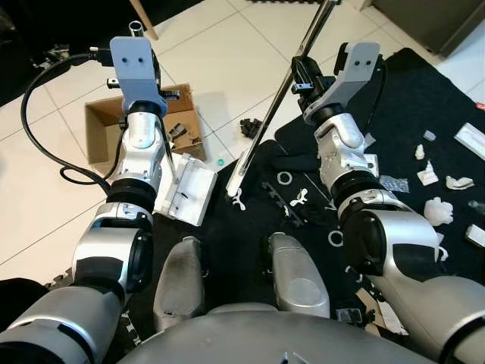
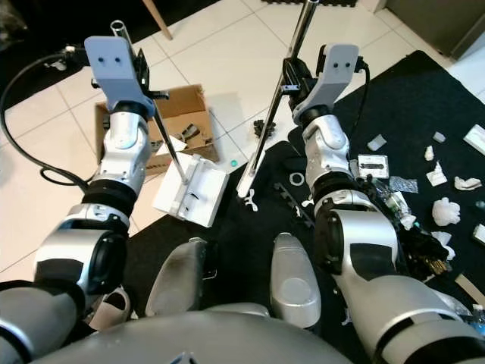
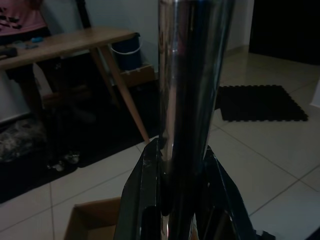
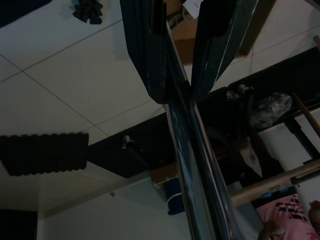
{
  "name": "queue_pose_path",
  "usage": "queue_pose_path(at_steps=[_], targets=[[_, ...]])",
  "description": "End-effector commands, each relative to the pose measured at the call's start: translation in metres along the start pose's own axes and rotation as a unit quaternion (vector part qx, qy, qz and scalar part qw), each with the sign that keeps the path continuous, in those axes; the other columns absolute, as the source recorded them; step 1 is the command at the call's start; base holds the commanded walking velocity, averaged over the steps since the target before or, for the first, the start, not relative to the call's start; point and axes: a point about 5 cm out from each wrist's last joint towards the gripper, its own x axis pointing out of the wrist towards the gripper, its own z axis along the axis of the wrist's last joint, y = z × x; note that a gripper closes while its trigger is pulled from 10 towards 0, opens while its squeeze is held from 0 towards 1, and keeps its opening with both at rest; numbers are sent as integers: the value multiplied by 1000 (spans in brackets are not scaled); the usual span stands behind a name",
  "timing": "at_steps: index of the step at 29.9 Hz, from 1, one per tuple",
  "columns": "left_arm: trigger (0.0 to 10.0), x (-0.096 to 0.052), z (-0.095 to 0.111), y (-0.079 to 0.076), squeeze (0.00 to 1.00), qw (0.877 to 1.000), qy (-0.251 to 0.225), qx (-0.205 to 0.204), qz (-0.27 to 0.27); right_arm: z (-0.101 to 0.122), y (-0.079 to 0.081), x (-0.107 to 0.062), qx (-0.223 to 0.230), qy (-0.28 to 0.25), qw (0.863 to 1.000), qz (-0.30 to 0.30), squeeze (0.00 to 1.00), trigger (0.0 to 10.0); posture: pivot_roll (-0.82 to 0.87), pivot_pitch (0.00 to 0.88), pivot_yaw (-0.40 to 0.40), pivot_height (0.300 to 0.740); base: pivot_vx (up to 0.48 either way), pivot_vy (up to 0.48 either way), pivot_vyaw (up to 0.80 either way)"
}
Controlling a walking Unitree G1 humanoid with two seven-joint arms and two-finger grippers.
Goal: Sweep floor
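Two grippers are at work, each clamped on its own metal pole. The right gripper [image 1: 303,76] is raised in front of the robot, and its black fingers [image 4: 150,60] are pinched around the broom handle [image 1: 280,98], a long silver pole that slants down from beyond the gripper toward the robot. The lower end of that pole [image 1: 235,186] sits at the edge of the black mat [image 1: 424,106], below and to the inner side of the right gripper. Just beside that end lies a small white clip [image 1: 238,202], and further white scraps [image 1: 438,209] are scattered over the mat on the outer side of the right arm.

The left gripper [image 2: 136,64] is also raised, and its fingers [image 3: 142,200] are closed on a shiny upright tube [image 3: 192,90], the dustpan handle, whose open top [image 2: 118,27] pokes up above the wrist. A thin rod [image 2: 168,148] runs down from this gripper to the white dustpan [image 2: 193,189], which rests below it on the pale tiled floor [image 1: 220,61], touching the mat's edge. A cardboard box [image 1: 102,125] lies on the tiles just behind the dustpan, under the left gripper. A black cable [image 1: 34,133] loops on the outer side of the left arm. Between the two grippers, a small black piece [image 1: 250,127] lies on the tiles.
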Motion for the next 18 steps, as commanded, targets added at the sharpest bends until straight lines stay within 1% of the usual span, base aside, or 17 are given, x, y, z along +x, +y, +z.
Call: queue_pose_path(at_steps=[1, 3, 8, 10, 12, 13, 15, 17, 18], targets=[[10000, 6, 10, 6, 0, 1000, -22, 17, -2, 17, 0, 6, -6, -43, 999, 1, 0, 10000, -42, 2, 74, 740, 0, 0, 0], [10000, 6, 10, 7, 0, 1000, -22, 18, -2, 19, -2, 7, -5, -45, 999, -2, 0, 10000, -41, 1, 72, 740, 0, 0, 0], [10000, -2, -1, 6, 0, 1000, -14, 24, -3, 3, -1, -1, -11, -15, 1000, -7, 0, 10000, -39, 2, 62, 740, 0, 0, 0], [10000, -2, -1, 6, 0, 1000, -14, 24, -3, 3, -1, -1, -11, -15, 1000, -7, 0, 10000, -39, 2, 62, 740, 0, 0, 0], [10000, -9, -11, 6, 0, 1000, -4, 26, -1, -8, -1, -7, -18, 5, 1000, -10, 0, 10000, -43, 0, 59, 740, 0, 0, 0], [10000, -9, -11, 6, 0, 1000, -4, 26, -1, -8, -1, -7, -18, 5, 1000, -10, 0, 10000, -43, 0, 59, 740, 0, 0, 0], [10000, -17, -23, 6, 0, 999, 10, 33, 2, -19, -4, -15, -26, 26, 999, -22, 0, 10000, -45, 0, 56, 740, 0, 0, 0], [10000, -17, -23, 6, 0, 999, 10, 33, 2, -19, -4, -15, -26, 26, 999, -22, 0, 10000, -45, 0, 56, 740, 0, 0, 0], [10000, -25, -35, 13, 0, 998, 29, 46, 18, -31, -12, -27, -47, 56, 997, -38, 0, 10000, -45, 0, 51, 740, 0, 0, 0]])
